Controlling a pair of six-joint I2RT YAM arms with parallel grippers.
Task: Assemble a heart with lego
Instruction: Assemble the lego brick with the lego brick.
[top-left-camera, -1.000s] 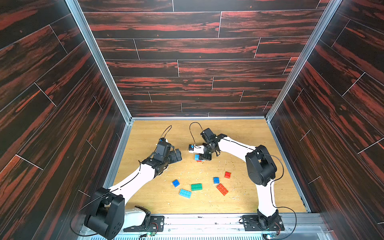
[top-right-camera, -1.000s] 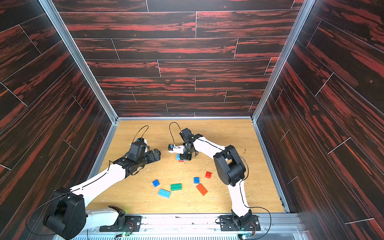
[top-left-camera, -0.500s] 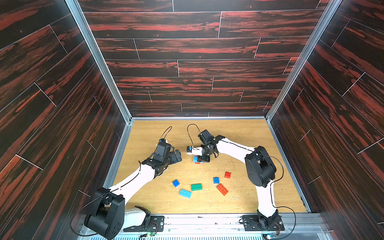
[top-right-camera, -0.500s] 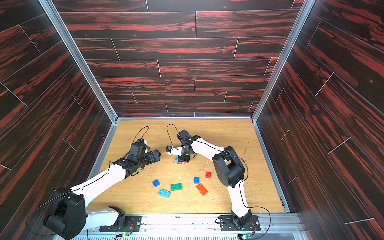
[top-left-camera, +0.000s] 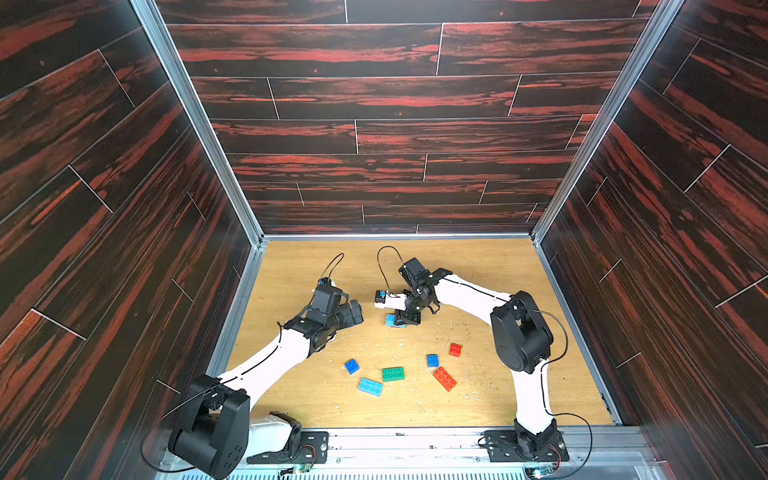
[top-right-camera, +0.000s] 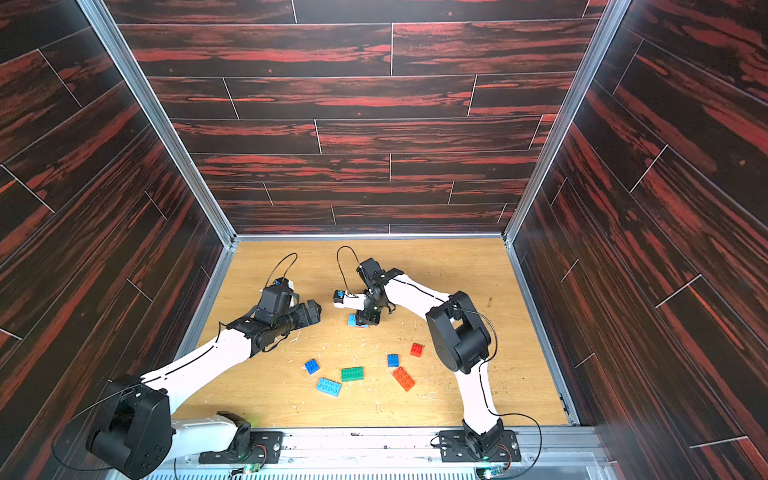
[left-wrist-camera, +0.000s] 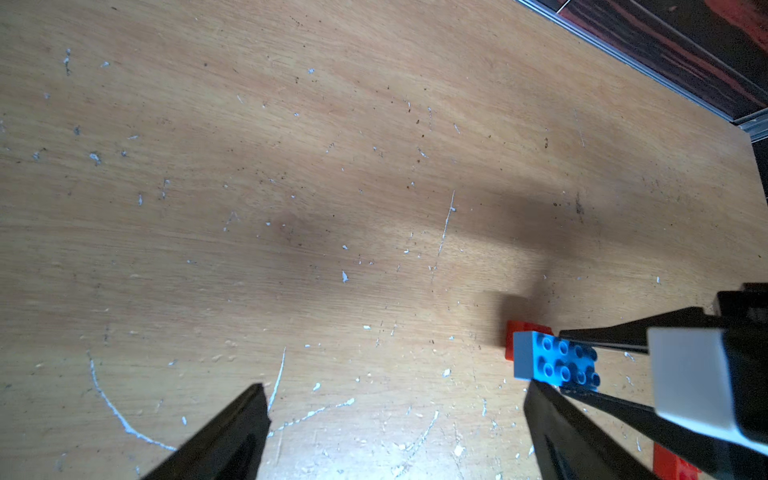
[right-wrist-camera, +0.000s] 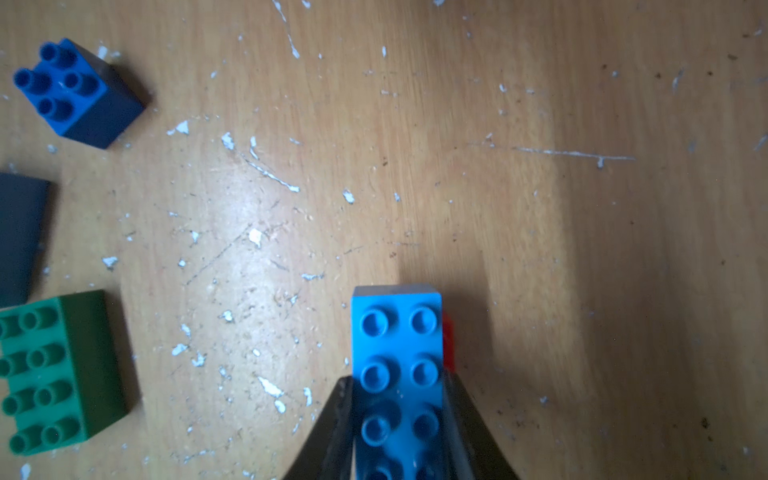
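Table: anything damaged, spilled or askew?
The table is scratched and strewn with white flecks. The held light-blue brick sits offset over a red brick, with red showing along one side only. Nothing else stands out.

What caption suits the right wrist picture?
Jaws clamp a light-blue brick above a red brick, near a green brick and a dark-blue brick.

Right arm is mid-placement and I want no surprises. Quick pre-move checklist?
1. Right gripper shut on light-blue brick: ok.
2. Red brick under it: ok, only an edge shows.
3. Studs fully seated: cannot tell.
4. Left gripper open, empty: ok.
5. Left gripper apart from light-blue brick in both top views: ok.
6. Green brick and the other loose ones apart from both arms: ok.
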